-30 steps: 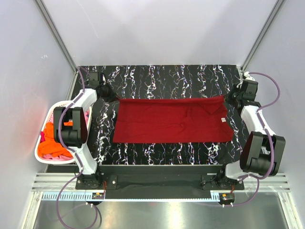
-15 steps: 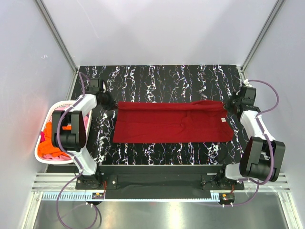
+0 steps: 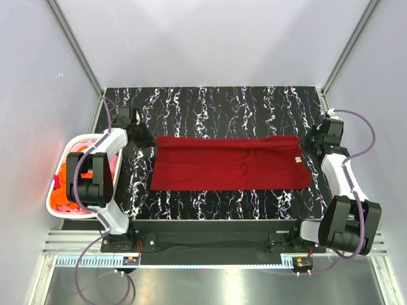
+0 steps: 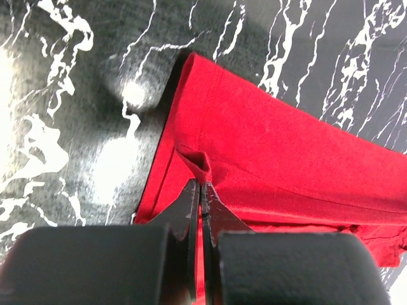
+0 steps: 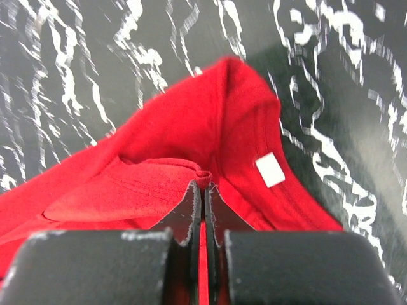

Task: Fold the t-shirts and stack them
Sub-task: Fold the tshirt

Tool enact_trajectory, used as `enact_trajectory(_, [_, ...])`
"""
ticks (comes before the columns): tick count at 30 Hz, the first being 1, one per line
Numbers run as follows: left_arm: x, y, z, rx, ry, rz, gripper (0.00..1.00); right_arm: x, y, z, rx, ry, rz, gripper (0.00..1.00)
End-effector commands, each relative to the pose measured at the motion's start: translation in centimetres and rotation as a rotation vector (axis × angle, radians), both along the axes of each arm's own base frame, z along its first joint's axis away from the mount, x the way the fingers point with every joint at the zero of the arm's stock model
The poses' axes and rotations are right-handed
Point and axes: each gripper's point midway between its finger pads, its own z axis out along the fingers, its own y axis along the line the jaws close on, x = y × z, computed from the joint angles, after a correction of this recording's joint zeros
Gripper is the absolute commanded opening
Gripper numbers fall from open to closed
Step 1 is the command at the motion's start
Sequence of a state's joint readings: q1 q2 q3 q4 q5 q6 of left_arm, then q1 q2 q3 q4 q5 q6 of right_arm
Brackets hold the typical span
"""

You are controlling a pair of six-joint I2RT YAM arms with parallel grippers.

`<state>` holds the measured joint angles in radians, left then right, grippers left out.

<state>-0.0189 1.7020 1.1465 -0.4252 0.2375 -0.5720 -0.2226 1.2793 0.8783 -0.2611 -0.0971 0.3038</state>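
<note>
- Nearest, at the left edge of the table (image 3: 222, 105): a white basket (image 3: 63, 215) holds a bunched bright orange t-shirt (image 3: 63, 198) (the left arm crosses above part of it).
- Centre of the table: the dark red t-shirt (image 3: 229, 166) lies spread lengthwise from left to right, its near edge flat on the black marbled surface.
- Right end of this shirt: a white label (image 5: 270, 169) shows on the cloth, just beside the right pincer.
- Far left corner of the shirt: the left gripper (image 4: 201, 184) has its jaws pressed together, with a small raised ridge of red cloth pinched between the tips.
- Far right corner of the shirt: the right gripper (image 5: 203, 185) is likewise closed tight, clamping a rolled fold of the red cloth.
- Beyond both grippers: the marbled surface runs on to the back wall.
</note>
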Motion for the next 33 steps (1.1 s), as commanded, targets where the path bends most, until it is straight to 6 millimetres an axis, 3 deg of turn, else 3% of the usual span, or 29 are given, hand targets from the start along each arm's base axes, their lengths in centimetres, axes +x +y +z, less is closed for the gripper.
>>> enact_trajectory(1, [-0.8,0.9,0.1,0.051,-0.021,0.005,0.0,-1.8,0.0,-1.7,0.028,0.056,-0.052,0.01])
enact_trajectory(12, [-3.1,1.0,-1.9,0.096,0.028,-0.018,0.0,-3.7,0.4,-7.0,0.123,0.242,-0.149,0.0])
enact_trajectory(20, [-3.1,1.2,-2.3,0.111,0.035,-0.019,0.0,-4.0,0.2,-5.6,0.124,0.211,-0.175,0.0])
enact_trajectory(27, [-2.6,1.2,-1.5,0.117,0.013,-0.01,0.0,-4.1,1.0,-4.1,0.146,0.164,-0.145,0.0])
enact_trajectory(33, [-1.8,1.7,-0.5,0.141,-0.02,0.009,0.0,-4.3,0.1,-3.4,0.093,0.15,-0.165,0.0])
